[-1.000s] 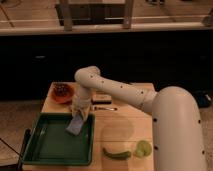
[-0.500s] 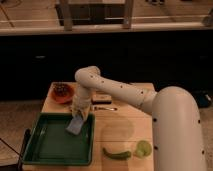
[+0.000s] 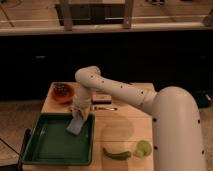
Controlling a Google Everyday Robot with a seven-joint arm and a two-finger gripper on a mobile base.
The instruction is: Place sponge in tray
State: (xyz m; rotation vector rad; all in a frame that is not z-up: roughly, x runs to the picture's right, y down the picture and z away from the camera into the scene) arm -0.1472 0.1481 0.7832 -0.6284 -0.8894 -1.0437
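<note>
Behind the light wooden table (image 3: 125, 131) there was a dark row of cabinets under a pale counter, and the room was dim. On the table you had the large dark green rectangular plastic tray (image 3: 50, 146) at the front left corner, and the white arm reached down over its back right part. The tool (image 3: 80, 111) was there, just above the tray, with its jaws pressed narrow on the upper end of the small flat light blue sponge (image 3: 76, 125). The sponge hung tilted inside the outline of the tray. Whether its lower edge touched the tray floor, I could not tell. A small orange bowl (image 3: 62, 93) stood just behind the tray.

In my judgement you were at the placing step, and only the release was missing. The next move would call for opening the jaws, perhaps after lowering a little. Then you would lift straight up, so that the sponge does not catch on a finger and come out of the tray.
</note>
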